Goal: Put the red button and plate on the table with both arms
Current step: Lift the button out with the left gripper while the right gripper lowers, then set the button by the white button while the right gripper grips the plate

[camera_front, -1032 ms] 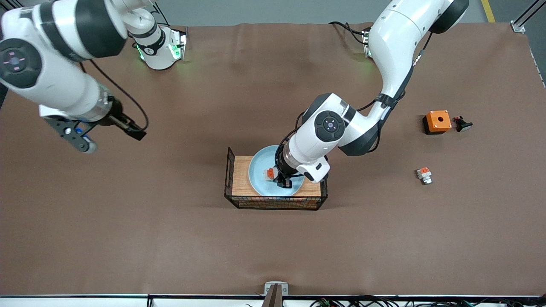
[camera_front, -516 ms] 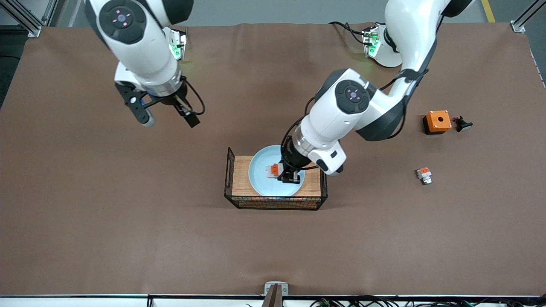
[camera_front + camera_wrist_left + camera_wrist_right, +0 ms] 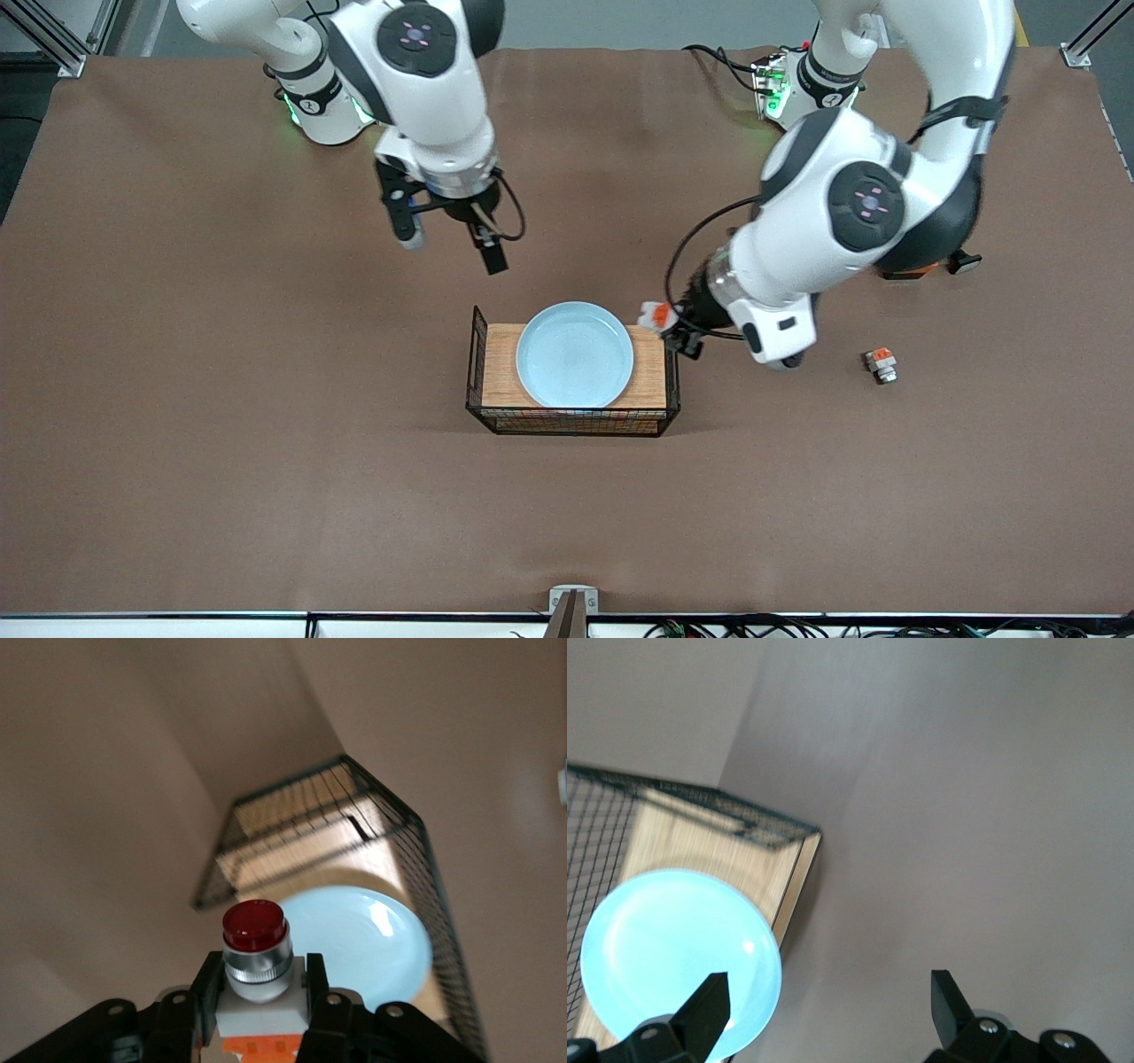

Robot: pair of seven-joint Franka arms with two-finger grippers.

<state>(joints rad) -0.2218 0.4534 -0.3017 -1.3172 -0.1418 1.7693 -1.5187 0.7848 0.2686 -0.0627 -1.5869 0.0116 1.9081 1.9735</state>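
My left gripper [image 3: 675, 326] is shut on the red button [image 3: 656, 314], a white block with an orange piece and a dark red round tip [image 3: 254, 926], and holds it in the air over the rack's edge at the left arm's end. The pale blue plate [image 3: 574, 354] lies on the wooden-topped wire rack [image 3: 501, 365]; it also shows in the left wrist view [image 3: 372, 943] and the right wrist view [image 3: 664, 948]. My right gripper [image 3: 447, 241] is open and empty over the brown table [image 3: 266, 461], above cloth beside the rack.
A similar orange-and-white block [image 3: 881, 363] lies on the cloth toward the left arm's end. An orange box [image 3: 905, 268] and a black button [image 3: 962, 260] lie farther from the front camera, partly hidden by the left arm.
My left gripper has lifted the red button off the plate and carried it toward the left arm's end. My right arm has swung in toward the rack.
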